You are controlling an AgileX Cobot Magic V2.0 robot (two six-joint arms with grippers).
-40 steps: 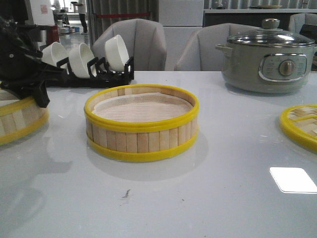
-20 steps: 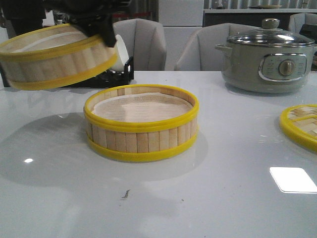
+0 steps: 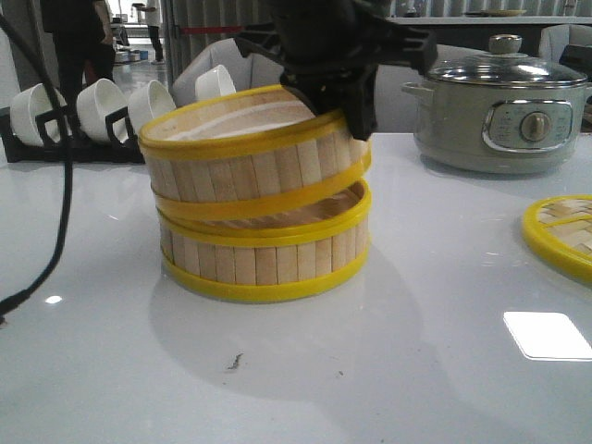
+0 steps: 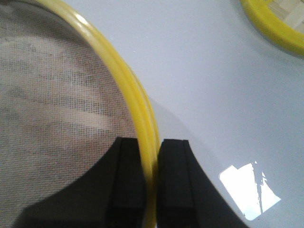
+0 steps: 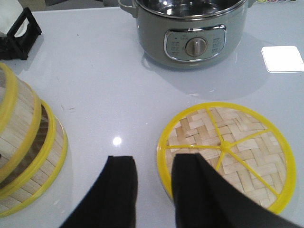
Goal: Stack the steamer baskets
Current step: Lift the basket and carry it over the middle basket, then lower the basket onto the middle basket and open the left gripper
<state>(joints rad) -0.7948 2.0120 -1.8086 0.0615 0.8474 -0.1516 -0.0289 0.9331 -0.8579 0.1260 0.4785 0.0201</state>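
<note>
- The left gripper (image 4: 151,187) is clamping the rim of the round bamboo-slat upper steamer basket (image 3: 245,153), tilting over the matching lower basket (image 3: 264,254); releasing now risks it seating crooked.
- The right gripper (image 5: 154,190) is hanging with jaws apart, holding nothing.

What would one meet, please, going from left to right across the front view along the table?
White bowls in the black rack → two steamer baskets, the upper one held by the left gripper → grey-green electric pot → woven lid.
</note>
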